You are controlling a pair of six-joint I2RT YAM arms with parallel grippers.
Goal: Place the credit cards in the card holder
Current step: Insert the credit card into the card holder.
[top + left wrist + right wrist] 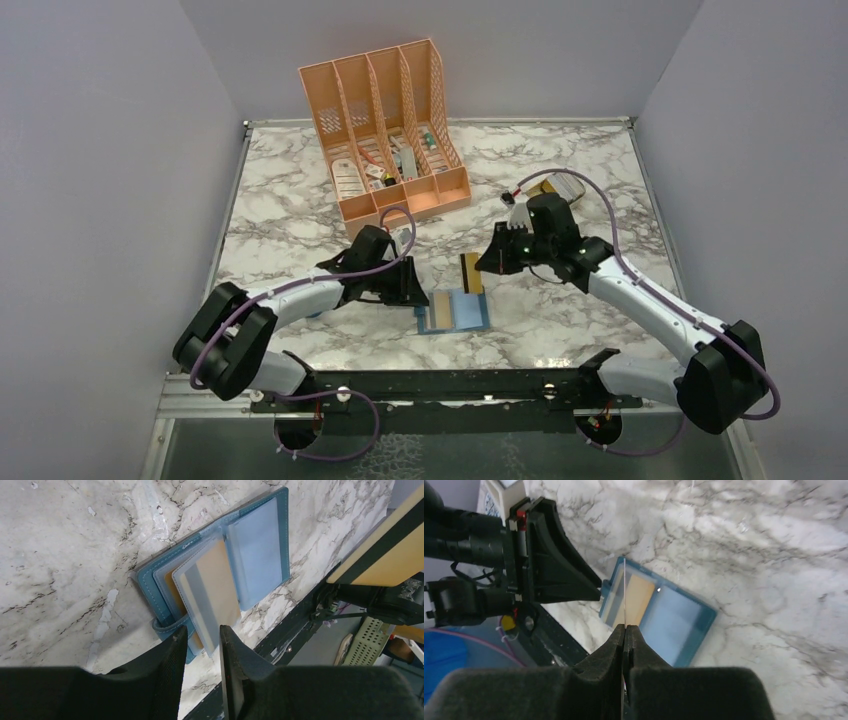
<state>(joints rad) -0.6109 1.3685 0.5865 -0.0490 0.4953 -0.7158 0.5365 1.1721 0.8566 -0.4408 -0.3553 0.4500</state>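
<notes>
The teal card holder (457, 311) lies open on the marble near the front edge, its pale blue clear sleeves fanned out. A tan credit card (218, 578) sits in one raised sleeve, and an orange one (172, 587) shows in the sleeve beneath. My left gripper (202, 629) is at the holder's left end. Its jaws are narrowly apart, and the raised sleeve's corner lies in the gap. My right gripper (624, 627) is shut on a gold credit card with a dark stripe (472, 272). It holds this card upright just above the holder, edge-on in the right wrist view.
A peach desk organizer (385, 130) with several items stands at the back centre. A tan tray (545, 185) sits behind the right arm. The black mounting rail (430, 385) runs along the table's near edge, close to the holder.
</notes>
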